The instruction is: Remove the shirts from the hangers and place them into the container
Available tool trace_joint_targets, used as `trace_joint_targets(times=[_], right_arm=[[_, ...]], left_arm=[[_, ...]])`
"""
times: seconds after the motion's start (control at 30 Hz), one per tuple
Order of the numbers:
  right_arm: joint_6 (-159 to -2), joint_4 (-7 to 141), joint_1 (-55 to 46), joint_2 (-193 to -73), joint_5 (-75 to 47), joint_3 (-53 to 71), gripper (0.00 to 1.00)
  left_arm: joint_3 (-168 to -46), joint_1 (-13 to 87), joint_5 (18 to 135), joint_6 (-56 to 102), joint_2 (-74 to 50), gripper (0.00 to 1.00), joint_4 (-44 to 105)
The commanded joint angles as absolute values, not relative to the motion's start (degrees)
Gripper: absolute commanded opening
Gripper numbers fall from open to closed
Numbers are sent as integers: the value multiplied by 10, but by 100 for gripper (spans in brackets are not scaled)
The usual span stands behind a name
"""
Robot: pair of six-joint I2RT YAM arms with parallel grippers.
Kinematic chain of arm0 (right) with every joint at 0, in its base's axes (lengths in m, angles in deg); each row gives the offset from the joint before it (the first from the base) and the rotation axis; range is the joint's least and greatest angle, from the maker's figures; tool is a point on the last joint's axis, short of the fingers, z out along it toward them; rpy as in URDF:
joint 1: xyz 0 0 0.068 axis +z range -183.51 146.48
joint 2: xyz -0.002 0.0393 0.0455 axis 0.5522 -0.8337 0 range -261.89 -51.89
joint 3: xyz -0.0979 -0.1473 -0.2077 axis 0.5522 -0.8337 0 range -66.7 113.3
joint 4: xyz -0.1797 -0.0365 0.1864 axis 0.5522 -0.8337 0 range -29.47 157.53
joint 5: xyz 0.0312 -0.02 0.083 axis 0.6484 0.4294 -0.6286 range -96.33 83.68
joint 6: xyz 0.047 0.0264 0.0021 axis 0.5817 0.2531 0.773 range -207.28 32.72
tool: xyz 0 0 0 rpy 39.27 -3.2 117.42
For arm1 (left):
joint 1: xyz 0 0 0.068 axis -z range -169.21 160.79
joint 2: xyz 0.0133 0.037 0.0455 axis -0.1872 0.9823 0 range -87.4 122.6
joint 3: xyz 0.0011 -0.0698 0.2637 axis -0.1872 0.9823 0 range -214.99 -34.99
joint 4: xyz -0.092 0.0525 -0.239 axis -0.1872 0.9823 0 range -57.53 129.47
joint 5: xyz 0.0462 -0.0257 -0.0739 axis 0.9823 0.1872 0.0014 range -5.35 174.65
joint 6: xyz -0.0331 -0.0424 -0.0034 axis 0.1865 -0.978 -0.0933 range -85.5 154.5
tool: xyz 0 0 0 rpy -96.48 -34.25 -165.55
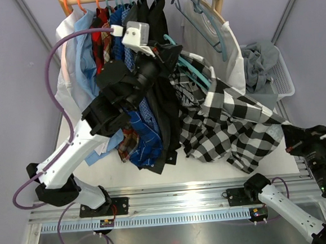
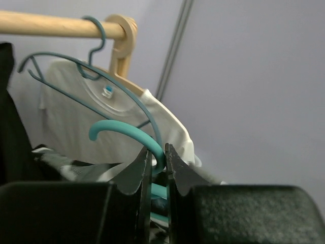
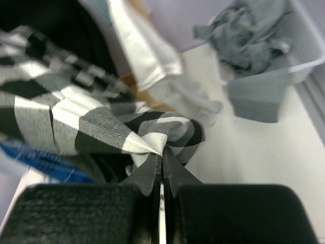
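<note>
We have our left pincer (image 2: 158, 152) pressed onto the curved hook of a teal hanger (image 2: 122, 129), just below the wooden rail (image 2: 51, 24) and off it. Our right pincer (image 3: 162, 155) pinches a fold of the black-and-white check shirt (image 3: 76, 117), which drapes well below the rail over the worktop (image 3: 244, 152). The white container (image 1: 283, 76) sits to the right of the rail, a grey shirt (image 1: 259, 58) crumpled inside it.

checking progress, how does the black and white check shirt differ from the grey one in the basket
The black-and-white check shirt sprawls over the table; the plain grey shirt lies bunched in the white lattice basket. The right claw pinches the check shirt; nothing touches the grey one. Both are rumpled.
</note>
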State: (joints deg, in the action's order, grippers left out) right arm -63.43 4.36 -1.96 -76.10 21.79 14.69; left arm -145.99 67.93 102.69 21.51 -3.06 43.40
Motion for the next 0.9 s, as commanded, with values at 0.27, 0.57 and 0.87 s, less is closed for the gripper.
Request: trace_joint_targets(times=[0.27,0.57,0.87], right_arm=[[-592,34,-22,-719,441,150,0],[-628,64,-21,-802,271,82,0],[-641,73,-22,-848,282,62,0]], left_arm=[[-1400,658,1078,250,-113,0,358],[-1314,690,912,38,-129,0,428],[-1183,794,1006,-8,-258,0,516]])
